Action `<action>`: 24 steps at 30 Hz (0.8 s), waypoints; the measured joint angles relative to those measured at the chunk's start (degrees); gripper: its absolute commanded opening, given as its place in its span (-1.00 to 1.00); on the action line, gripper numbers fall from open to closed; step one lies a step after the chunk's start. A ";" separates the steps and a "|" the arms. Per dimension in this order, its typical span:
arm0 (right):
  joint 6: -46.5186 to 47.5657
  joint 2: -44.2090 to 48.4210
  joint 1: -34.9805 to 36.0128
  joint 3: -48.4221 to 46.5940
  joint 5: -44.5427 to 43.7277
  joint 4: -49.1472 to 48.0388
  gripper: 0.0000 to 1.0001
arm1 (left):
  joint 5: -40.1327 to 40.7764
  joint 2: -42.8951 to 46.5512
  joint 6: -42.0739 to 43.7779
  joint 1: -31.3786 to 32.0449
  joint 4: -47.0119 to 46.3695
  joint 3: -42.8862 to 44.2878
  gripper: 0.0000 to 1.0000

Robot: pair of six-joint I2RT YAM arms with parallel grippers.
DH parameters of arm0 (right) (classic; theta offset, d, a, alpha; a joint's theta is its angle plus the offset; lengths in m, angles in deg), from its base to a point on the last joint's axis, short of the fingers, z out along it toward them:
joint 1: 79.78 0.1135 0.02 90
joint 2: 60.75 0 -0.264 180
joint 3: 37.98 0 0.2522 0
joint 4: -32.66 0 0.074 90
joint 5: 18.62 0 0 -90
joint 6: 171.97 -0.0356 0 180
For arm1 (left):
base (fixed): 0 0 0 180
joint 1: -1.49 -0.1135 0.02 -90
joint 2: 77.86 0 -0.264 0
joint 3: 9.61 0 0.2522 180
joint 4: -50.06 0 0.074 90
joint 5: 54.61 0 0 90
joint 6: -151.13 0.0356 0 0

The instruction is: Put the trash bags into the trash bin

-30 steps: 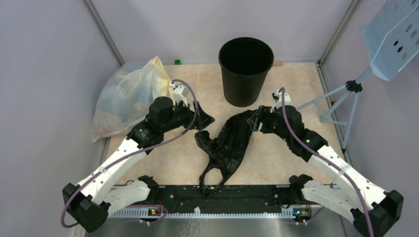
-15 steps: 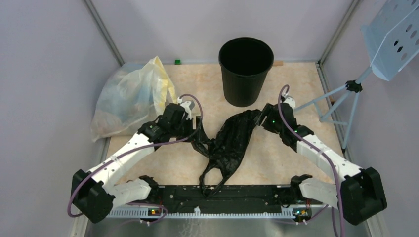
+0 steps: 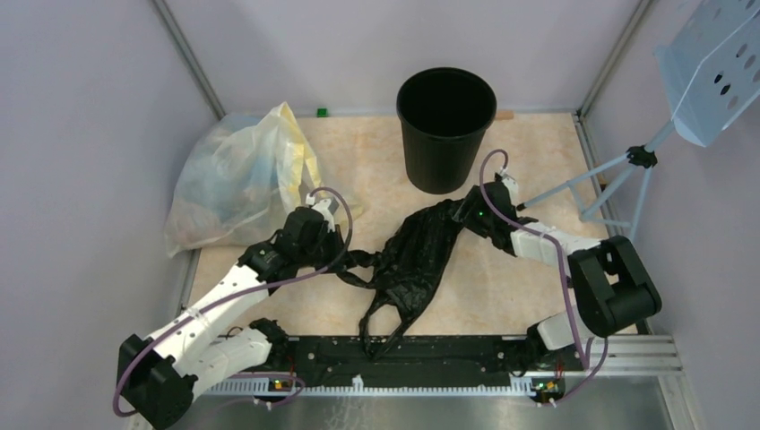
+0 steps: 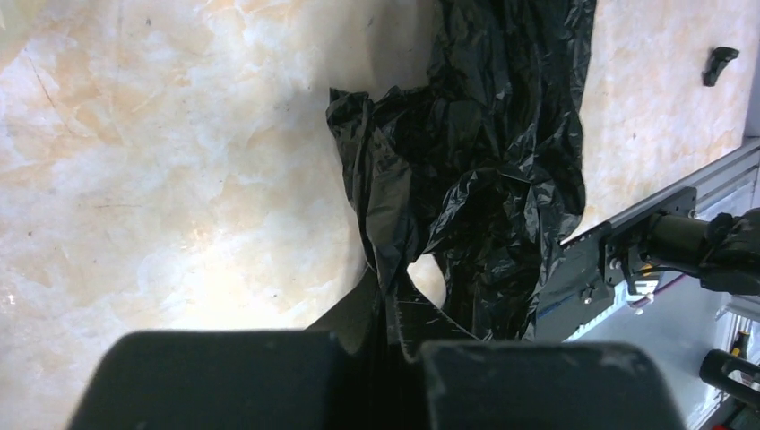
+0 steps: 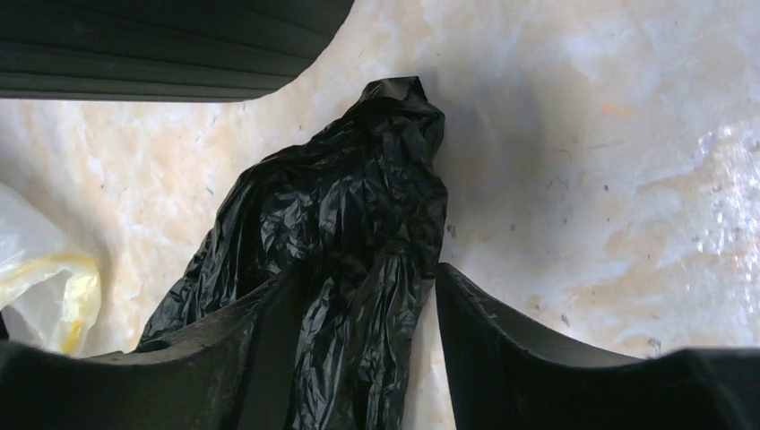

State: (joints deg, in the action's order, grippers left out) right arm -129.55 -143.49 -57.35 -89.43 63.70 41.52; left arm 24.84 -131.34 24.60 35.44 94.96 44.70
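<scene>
1. The left tool [image 4: 394, 354] was pressed together on a twisted strand of the trash bag [image 3: 417, 255], and the pinched end was hidden between its pads.
2. The right tool [image 5: 358, 278] stood spread astride the bag's far end, on the desk [image 3: 538, 152] near the trash bin [image 3: 445, 134].
3. Bare desk lay on either side of the bin.

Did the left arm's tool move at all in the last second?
Yes. In the top view the left tool has drawn back downward, farther from the trash bin, and it now pinches the black bag.
</scene>
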 measured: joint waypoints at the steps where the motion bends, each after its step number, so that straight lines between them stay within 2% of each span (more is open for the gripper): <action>1: 0.00 -1.16 -0.22 -0.28 0.28 -0.55 -0.13 | 0.00 0.02 -0.39 -0.09 -0.39 -0.74 -1.00; 4: 0.37 -3.34 -0.83 -1.01 0.90 -1.77 -0.78 | -0.02 -0.04 -1.29 -0.31 -1.81 -3.17 -1.00; 5: 0.52 -3.82 -0.94 -1.33 1.09 -2.03 -0.94 | 0.02 -0.07 -1.49 -0.35 -2.08 -3.93 -1.00; 6: 0.81 -4.04 -1.05 -1.60 1.25 -2.08 -1.00 | 0.24 -0.24 -1.70 -0.44 -2.19 -4.63 -1.00; 10: 1.73 -2.40 -1.31 -1.73 0.33 -1.09 -1.00 | 2.12 -0.76 -2.60 -0.90 -2.58 -6.08 -1.00; 13: 3.08 2.08 -2.01 -1.11 -0.70 0.50 -1.00 | 3.50 -0.76 -3.67 -1.95 -3.37 -7.30 -1.00; 19: 6.29 18.36 -6.36 2.56 -2.73 4.02 -1.00 | 5.55 -0.31 -7.34 -4.74 -4.68 -11.32 -1.00; 24: 6.60 28.00 -10.75 4.31 -5.33 10.23 -1.00 | 7.61 3.32 -10.86 -7.48 -4.42 -14.14 -1.00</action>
State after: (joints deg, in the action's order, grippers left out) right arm -122.94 -115.49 -68.10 -85.13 58.37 51.75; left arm 32.45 -128.01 13.73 27.97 90.54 30.56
